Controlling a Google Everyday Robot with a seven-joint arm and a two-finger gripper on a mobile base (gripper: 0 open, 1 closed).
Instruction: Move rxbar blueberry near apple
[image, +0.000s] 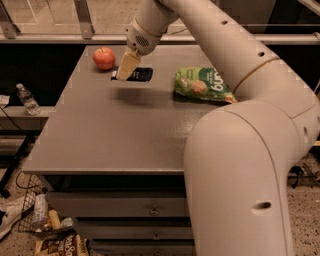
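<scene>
Water bottle (25, 99): upright on a low ledge at the left edge of the frame, beside and below the bench.
Floor clutter: a printed snack bag (56, 245) and loose odds and ends in the lower left corner.
Bench (115, 135): grey flat top filling the middle of the frame, with drawers (150, 210) under its front edge.
Apple (104, 58): red-orange, standing on the bench near its far left corner, in the upper left of the frame.
Gripper (124, 71): cream-coloured, tilted down and to the left, just right of the apple without touching it. Its tip overlaps the left end of the bar.
Grip state: it is closed and has hold of the bar.
Rxbar blueberry (141, 74): dark flat wrapper just right of the gripper tip, near the apple with a small gap between them. It is held above the far side of the bench.
Shadow: a soft dark patch on the bench just in front of the bar.
Green bag (202, 85): crinkly, lying flat, well to the right of the bar.
Arm (235, 150): large and pale, filling the right of the frame and reaching up and left to the gripper.
</scene>
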